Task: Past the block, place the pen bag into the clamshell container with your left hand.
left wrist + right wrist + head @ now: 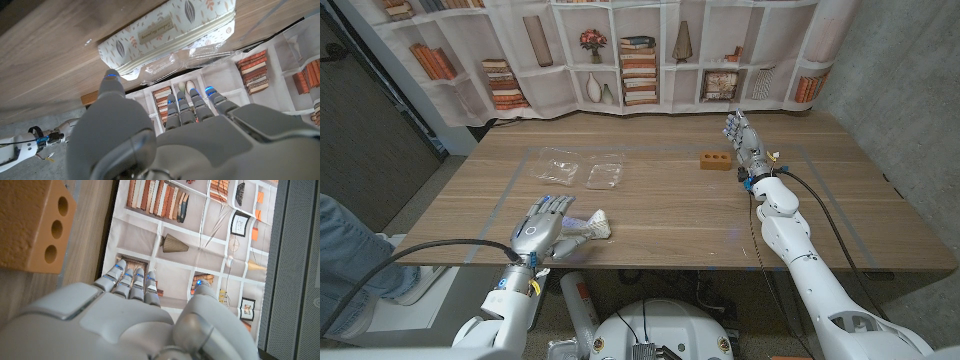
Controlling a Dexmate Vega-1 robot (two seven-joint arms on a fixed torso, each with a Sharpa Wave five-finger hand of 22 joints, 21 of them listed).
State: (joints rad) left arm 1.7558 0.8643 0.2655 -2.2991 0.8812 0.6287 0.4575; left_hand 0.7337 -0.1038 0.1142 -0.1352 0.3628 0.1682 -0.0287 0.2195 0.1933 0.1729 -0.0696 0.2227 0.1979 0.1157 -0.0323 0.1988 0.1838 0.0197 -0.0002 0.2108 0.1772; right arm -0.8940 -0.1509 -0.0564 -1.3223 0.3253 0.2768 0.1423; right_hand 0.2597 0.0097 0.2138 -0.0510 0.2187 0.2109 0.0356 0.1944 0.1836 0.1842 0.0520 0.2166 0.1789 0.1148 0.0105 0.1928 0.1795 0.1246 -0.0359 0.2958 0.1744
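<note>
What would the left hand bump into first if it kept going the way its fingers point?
Most likely the clear clamshell container: the left hand points toward it, with the pen bag beside the hand. The gap is hard to judge.

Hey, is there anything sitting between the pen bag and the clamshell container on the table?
Nothing visible does. The pen bag lies at the near edge by the left robot hand, and only bare wood separates it from the open clamshell container. The brick-like block sits off to the right, near the right robot hand.

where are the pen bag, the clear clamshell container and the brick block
pen bag (pixel 592 227), head view, its free end by the left hand
clamshell container (pixel 605 173), head view, middle of one tray
block (pixel 715 160), head view, its top face
</note>
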